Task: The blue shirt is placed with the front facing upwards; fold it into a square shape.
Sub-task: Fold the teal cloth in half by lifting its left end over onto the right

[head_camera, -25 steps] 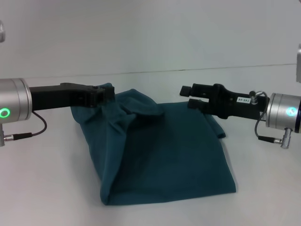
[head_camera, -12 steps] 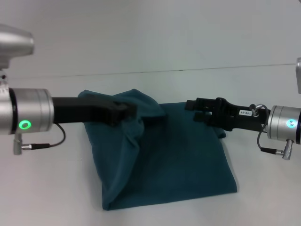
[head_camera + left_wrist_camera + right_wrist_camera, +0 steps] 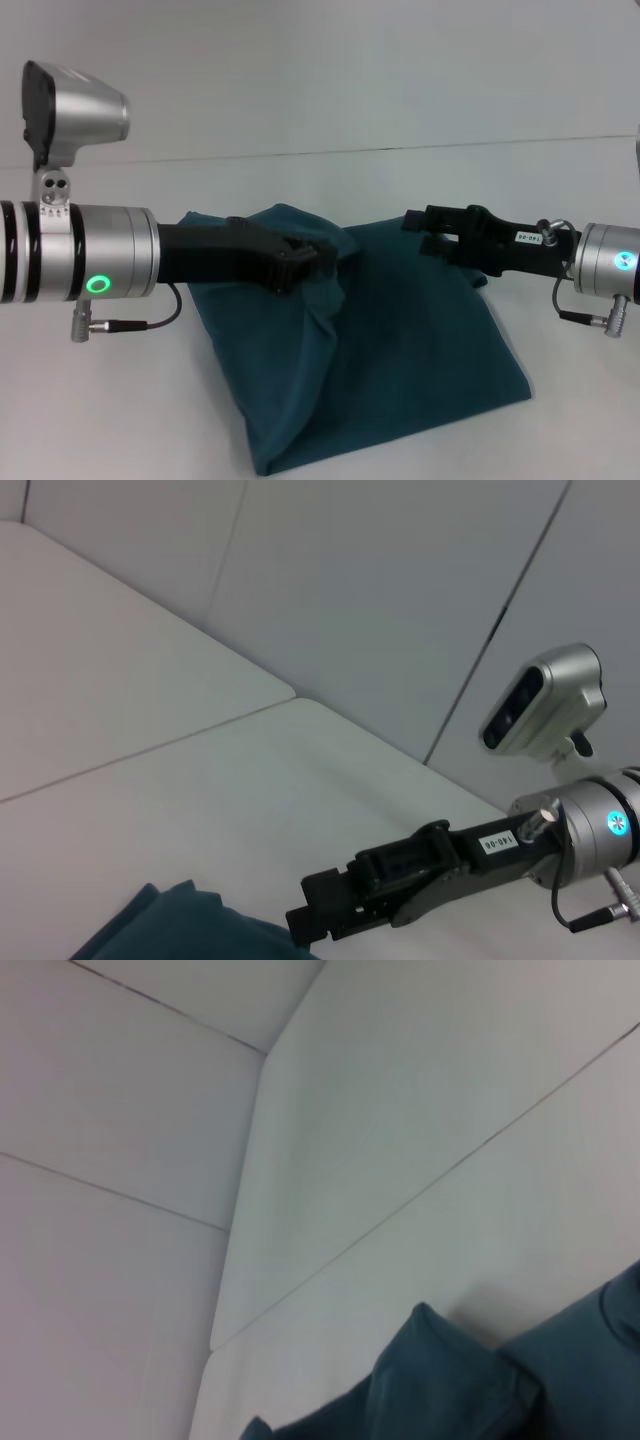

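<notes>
— How many things are out there?

— One garment, two grippers. The blue shirt (image 3: 400, 350) lies on the white table (image 3: 100, 420), around the middle of the head view and running down toward 5 o'clock. No print or collar label shows on it.

— Which way does it run?

— It is bunched rather than flat. The long axis goes from a raised hump at about 11 o'clock down to a lower edge near 5 o'clock, where one corner juts out to the right. I cannot tell which end is the neck.

— And the left gripper?

— The left gripper (image 3: 300, 262) comes in from 9 o'clock and is clenched on a fold of the shirt at the hump, cloth gathered over its tip and hanging in a drape below it.

— The right one?

— The right gripper (image 3: 418, 228) reaches in from 3 o'clock, above the shirt's upper right part. Its fingers stand apart, grasping nothing that I can see. The left wrist view shows it too, beside a corner of the cloth.
</notes>
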